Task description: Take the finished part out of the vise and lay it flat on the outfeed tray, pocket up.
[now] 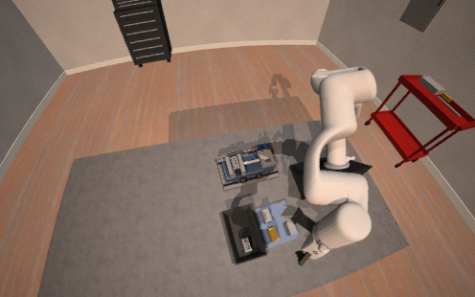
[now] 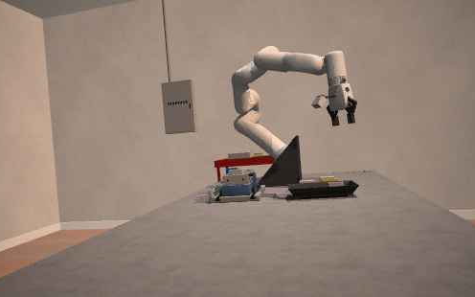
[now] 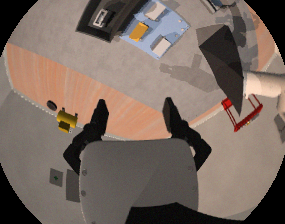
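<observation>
The blue vise (image 1: 247,165) stands on its light base plate on the grey mat; it also shows in the exterior view (image 2: 237,187). I cannot tell what sits between its jaws. The dark outfeed tray (image 1: 243,235) lies in front of it, and a small light part (image 1: 246,245) lies on its floor near one end. The tray also shows in the wrist view (image 3: 113,6), with the light part (image 3: 98,18) in it. My gripper (image 2: 342,117) is open and empty, high in the air, above and to the side of the tray. Its fingers stand wide apart.
A light blue pallet (image 1: 276,224) beside the tray carries a yellow block (image 1: 274,234) and light blocks. The arm's dark wedge base (image 2: 285,165) stands behind the tray. A red cart (image 1: 421,115) is off the mat to the right, and a black drawer cabinet (image 1: 142,31) is at the far wall.
</observation>
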`<state>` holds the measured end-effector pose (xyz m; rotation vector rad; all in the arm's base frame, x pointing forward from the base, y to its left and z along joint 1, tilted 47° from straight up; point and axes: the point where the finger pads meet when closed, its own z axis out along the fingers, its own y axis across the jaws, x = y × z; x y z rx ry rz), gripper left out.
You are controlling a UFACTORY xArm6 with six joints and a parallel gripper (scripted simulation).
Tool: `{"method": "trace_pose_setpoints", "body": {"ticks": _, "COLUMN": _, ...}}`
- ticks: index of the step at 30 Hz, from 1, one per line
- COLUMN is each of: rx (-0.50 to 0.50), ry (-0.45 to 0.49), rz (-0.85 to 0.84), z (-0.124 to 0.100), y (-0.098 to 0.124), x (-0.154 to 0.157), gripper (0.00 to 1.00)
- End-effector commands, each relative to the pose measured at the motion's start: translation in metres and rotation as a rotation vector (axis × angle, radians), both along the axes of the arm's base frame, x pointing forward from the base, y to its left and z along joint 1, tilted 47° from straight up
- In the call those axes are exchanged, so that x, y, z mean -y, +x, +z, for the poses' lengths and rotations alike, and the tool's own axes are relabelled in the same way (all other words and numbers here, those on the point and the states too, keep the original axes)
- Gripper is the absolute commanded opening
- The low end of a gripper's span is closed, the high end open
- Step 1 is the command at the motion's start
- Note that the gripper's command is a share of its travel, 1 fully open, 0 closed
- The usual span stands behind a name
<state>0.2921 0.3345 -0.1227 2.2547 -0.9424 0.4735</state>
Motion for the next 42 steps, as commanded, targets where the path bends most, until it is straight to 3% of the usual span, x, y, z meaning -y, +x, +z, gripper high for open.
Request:
{"method": "trace_pose_setpoints", "body": {"ticks": 1, "rx": 0.034, "ry": 0.018, "rz": -0.029, "z": 0.026, "y": 0.031, "x": 0.013, "gripper": 1.00}}
{"method": "trace_pose_setpoints", "body": {"ticks": 4, "rx": 0.040, "ry": 0.020, "rz": -0.035, "z": 0.030, "y": 0.036, "x": 0.016, "gripper": 1.00}}
{"method": "trace_pose_setpoints", "body": {"ticks": 5, "rx": 0.057, "ry": 0.025, "rz": -0.051, "z": 0.042, "y": 0.050, "x": 0.025, "gripper": 1.00}}
{"method": "trace_pose_setpoints", "body": {"ticks": 19, "rx": 0.138, "ry": 0.041, "rz": -0.128, "z": 0.097, "y": 0.108, "x": 0.077, "gripper": 1.00}}
{"method": "trace_pose_setpoints", "body": {"ticks": 21, "rx": 0.138, "ry": 0.041, "rz": -0.128, "z": 0.097, "y": 0.108, "x": 0.077, "gripper": 1.00}}
{"method": "trace_pose_setpoints", "body": {"ticks": 22, "rx": 0.157, "ry": 0.043, "rz": -0.144, "z": 0.109, "y": 0.119, "x": 0.090, "gripper": 1.00}}
{"method": "trace_pose_setpoints", "body": {"ticks": 36, "rx": 0.245, "ry": 0.043, "rz": -0.223, "z": 0.164, "y": 0.161, "x": 0.158, "gripper": 1.00}}
{"method": "trace_pose_setpoints", "body": {"ticks": 38, "rx": 0.245, "ry": 0.043, "rz": -0.223, "z": 0.164, "y": 0.161, "x": 0.158, "gripper": 1.00}}
{"method": "trace_pose_setpoints", "body": {"ticks": 42, "rx": 0.281, "ry": 0.039, "rz": -0.255, "z": 0.185, "y": 0.174, "x": 0.188, "gripper": 1.00}}
